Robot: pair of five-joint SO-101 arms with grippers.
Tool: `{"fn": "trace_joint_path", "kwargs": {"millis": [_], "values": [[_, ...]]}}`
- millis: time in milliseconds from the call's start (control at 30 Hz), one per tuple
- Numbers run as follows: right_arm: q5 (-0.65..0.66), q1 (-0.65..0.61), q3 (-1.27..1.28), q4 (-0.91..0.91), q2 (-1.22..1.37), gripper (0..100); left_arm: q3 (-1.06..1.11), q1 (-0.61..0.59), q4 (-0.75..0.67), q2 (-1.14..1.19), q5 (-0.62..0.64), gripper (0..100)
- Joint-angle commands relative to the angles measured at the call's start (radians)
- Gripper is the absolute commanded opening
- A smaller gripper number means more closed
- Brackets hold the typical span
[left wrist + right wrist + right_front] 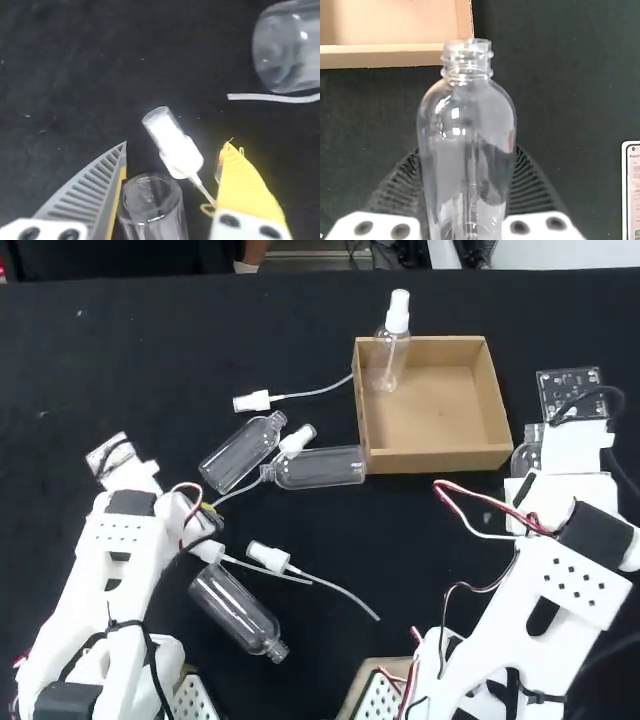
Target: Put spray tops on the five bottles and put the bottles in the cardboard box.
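My left gripper stands open low over the black table, with a white spray top lying between its fingers. A clear cylinder sits near the jaw base; what it is I cannot tell. My right gripper is shut on an uncapped clear bottle just right of the cardboard box. One capped bottle stands in the box's far left corner. Three bottles lie on the table.
More spray tops with tubes lie loose: one left of the box, one by the two middle bottles, one near my left gripper. A clear plastic plate on my right arm shows right of the box. A bottle base and a tube lie ahead of my left gripper.
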Motion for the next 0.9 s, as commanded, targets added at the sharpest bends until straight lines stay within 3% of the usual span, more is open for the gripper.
{"fn": "trace_joint_path", "kwargs": {"millis": [0, 267, 467, 700, 867], "values": [[0.0, -0.014, -0.008, 0.006, -0.039, 1.1, 0.008, -0.018, -0.018, 0.002, 0.009, 29], [0.0, -0.014, -0.008, 0.008, -0.039, 1.1, 0.122, -0.013, -0.199, 0.003, 0.008, 29], [0.0, -0.014, -0.008, 0.009, -0.039, 1.1, 0.15, -0.01, -0.216, 0.002, 0.005, 29], [0.0, -0.014, -0.008, 0.009, -0.039, 1.1, 0.188, 0.108, -0.304, 0.002, 0.009, 29], [0.0, -0.014, 0.015, 0.008, -0.041, 1.1, 0.196, 0.117, -0.371, 0.002, 0.009, 27]]}}
